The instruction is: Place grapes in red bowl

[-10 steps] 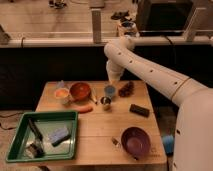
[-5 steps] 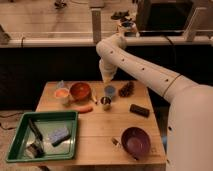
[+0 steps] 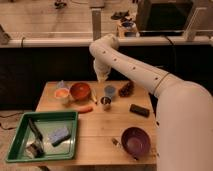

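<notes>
Grapes: on the table, back right, just beside the blue cup.
Red bowl: back left, touching the pale cup.
Gripper: above the back edge, between bowl and grapes, holding nothing visible; open or closed cannot be told.
Green tray: front left.

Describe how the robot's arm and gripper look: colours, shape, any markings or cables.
The arm is off-white, built of thick, rounded tubular segments with smooth bulging joints and a row of small dark dots along its side. No loose cables show. The gripper, equally pale and tapering, hangs over the back of the table, near the red bowl.
</notes>
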Motion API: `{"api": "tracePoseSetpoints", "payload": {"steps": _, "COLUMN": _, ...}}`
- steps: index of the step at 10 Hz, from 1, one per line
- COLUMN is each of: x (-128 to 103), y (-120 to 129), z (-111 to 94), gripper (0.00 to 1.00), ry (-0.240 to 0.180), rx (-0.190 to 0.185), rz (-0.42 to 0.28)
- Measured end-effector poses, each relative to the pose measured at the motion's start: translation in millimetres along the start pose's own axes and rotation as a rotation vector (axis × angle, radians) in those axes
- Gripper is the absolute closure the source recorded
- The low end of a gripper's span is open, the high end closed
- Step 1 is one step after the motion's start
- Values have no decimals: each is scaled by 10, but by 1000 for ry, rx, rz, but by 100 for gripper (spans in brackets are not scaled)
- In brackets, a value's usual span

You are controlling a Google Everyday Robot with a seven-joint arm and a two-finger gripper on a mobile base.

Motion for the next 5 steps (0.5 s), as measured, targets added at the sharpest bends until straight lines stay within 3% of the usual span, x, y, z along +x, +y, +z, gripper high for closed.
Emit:
{"api": "tracePoseSetpoints", "payload": {"steps": 3, "x": 570, "y": 144, "z": 149, "gripper": 28, "ry": 3, "rx": -7, "rz": 49}}
{"api": "tracePoseSetpoints", "payload": {"steps": 5, "x": 972, "y": 275, "z": 237, "gripper": 20, "ry": 14, "rx": -5, "rz": 72}}
